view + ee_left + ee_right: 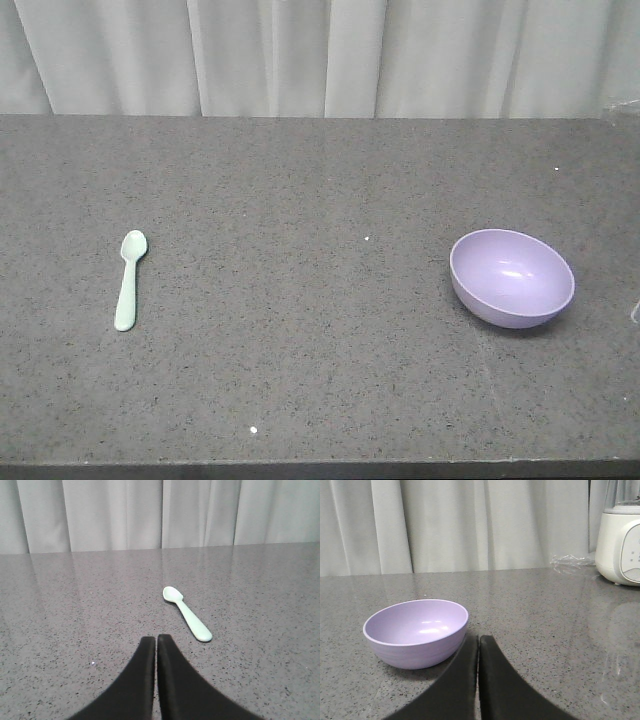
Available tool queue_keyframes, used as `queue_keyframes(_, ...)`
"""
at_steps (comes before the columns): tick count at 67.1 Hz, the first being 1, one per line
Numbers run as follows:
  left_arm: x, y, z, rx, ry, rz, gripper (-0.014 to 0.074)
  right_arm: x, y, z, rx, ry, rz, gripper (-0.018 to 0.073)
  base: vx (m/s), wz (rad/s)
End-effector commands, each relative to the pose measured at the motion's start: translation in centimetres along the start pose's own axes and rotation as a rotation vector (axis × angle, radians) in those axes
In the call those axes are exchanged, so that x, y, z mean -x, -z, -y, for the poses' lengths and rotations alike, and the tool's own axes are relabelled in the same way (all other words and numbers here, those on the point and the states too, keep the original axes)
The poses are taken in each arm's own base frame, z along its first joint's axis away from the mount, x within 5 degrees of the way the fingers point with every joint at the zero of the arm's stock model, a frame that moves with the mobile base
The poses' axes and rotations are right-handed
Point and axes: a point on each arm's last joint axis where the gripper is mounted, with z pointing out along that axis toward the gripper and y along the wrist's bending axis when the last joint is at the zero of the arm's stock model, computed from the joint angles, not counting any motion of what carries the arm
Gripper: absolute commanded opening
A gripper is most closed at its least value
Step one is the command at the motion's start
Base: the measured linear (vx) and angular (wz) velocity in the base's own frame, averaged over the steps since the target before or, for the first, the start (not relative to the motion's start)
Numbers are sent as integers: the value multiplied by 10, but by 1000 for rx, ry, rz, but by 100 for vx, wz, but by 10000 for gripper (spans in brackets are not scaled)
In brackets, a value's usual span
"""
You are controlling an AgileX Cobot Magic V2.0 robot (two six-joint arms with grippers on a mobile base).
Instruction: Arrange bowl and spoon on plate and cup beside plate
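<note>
The mint-green spoon [130, 279] lies flat on the left of the grey counter, scoop toward the curtain. In the left wrist view the spoon [187, 614] is just ahead and right of my left gripper [156, 638], which is shut and holds nothing. The lilac bowl [511, 277] sits upright on the right of the counter. In the right wrist view the bowl [416, 632] is ahead and left of my right gripper [479, 638], also shut and holding nothing. The plate and the cup are out of view. Neither gripper shows in the front view.
The speckled grey counter [320, 370] ends at a white curtain [320, 55] along the back. A white appliance [621, 545] and crumpled clear plastic [571, 561] stand at the far right in the right wrist view.
</note>
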Motion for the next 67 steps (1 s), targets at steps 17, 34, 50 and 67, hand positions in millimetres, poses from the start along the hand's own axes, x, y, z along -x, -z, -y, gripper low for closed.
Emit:
queue_keyframes(17, 10, 2, 1, -15, 5, 95, -6, 6, 1, -1, 4, 8, 82, -3, 0, 0)
queue_keyframes(34, 10, 2, 1, -15, 5, 95, -6, 6, 1, -1, 4, 8, 82, -3, 0, 0)
queue_keyframes(50, 10, 2, 1, -15, 5, 95, -6, 6, 1, -1, 4, 8, 82, -3, 0, 0)
queue_keyframes(67, 10, 2, 1, -15, 5, 95, -6, 6, 1, -1, 4, 8, 82, -3, 0, 0)
